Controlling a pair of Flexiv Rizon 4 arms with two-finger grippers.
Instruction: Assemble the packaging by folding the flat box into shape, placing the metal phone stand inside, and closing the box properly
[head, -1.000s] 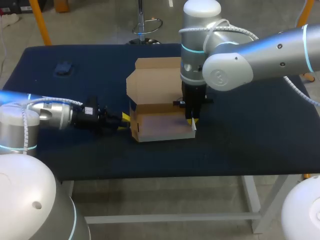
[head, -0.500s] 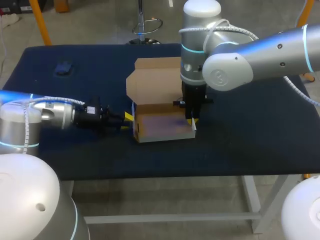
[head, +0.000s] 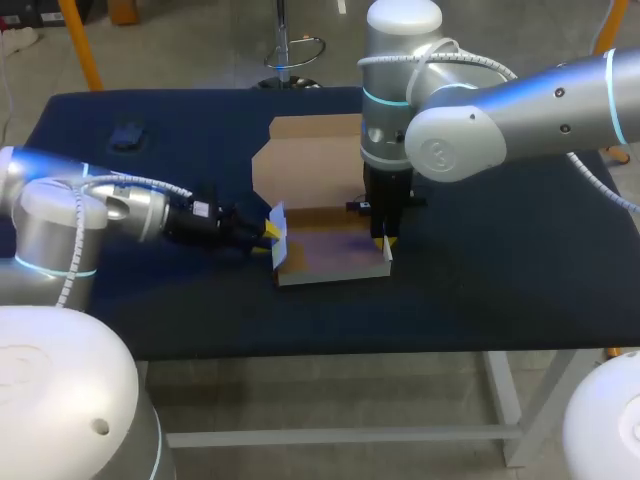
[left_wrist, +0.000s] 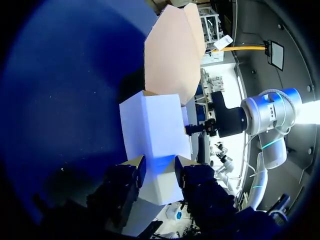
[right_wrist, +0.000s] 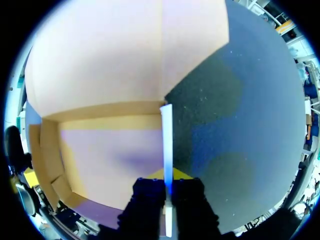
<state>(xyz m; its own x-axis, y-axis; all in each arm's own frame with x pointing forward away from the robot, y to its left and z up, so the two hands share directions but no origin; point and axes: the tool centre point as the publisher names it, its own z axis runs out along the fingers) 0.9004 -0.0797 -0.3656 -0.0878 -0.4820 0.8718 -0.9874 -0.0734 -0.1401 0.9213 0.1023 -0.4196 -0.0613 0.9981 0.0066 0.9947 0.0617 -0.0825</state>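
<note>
1. The box (head: 330, 250) sits mid-counter (head: 480, 290) with its top open. Its inside looks bare, so I judge the stand is not yet in.
2. At the box's left end, the left fingers (head: 268, 229) are spread and grip nothing. Their tips are against the upright left flap (head: 278, 222), probably to push it inward.
3. At the box's right end, the right fingers (head: 385, 241) are pinched on the thin right flap (right_wrist: 166, 140), apparently bracing the box.
4. Behind the box, the lid (head: 305, 160) is folded back, which leaves room for loading.
5. Far left of the box lies a small dark item (head: 127, 135), too small to identify; it may be the stand. The right arm hides the box's rear right corner.
</note>
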